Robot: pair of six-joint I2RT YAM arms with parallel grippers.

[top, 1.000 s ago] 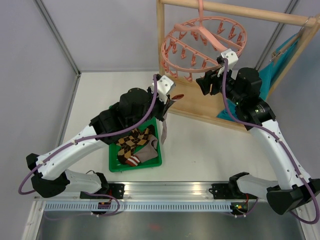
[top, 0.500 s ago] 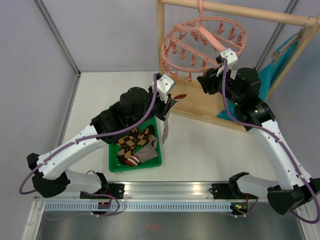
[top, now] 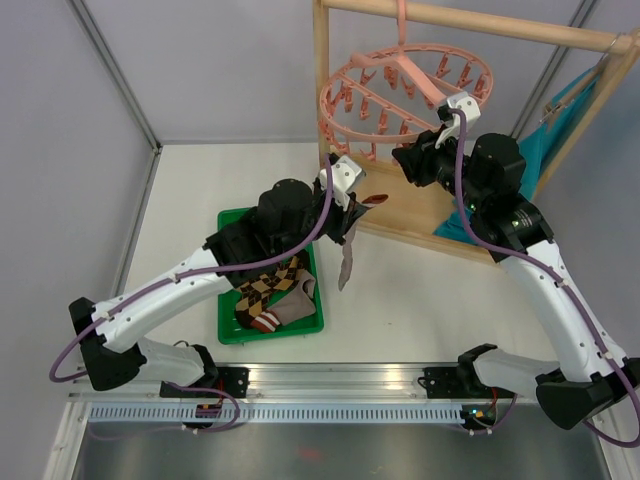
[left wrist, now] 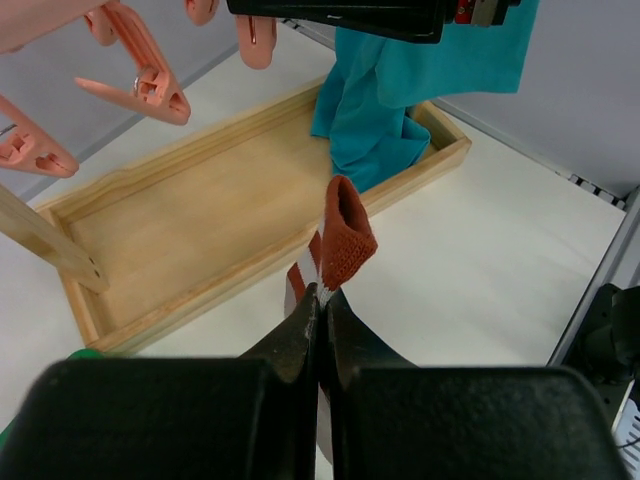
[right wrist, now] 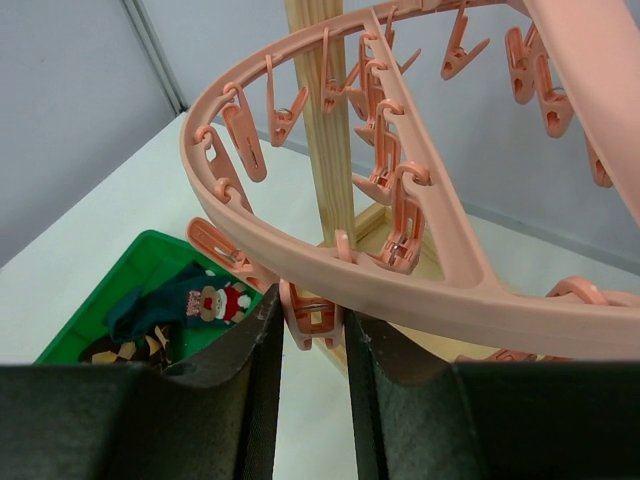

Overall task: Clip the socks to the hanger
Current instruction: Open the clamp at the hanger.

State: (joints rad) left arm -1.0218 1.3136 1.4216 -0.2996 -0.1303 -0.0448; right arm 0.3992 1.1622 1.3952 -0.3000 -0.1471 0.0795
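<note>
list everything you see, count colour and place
table: one, white, underneath
wooden frame: one, bare wood, table's back right
hanger: one, pink, hung on the frame's rail
teal cloth: one, bright teal, draped into the frame's base
green bin: one, green, table centre-left
argyle sock: one, brown-black, in bin
striped-cuff sock: one, grey-brown, in bin
motif sock: one, dark teal, in bin
held sock: one, grey with red end, dangling right of the bin
left gripper: black, shut on held sock
right gripper: black, shut on a clip peg of the hanger
</note>
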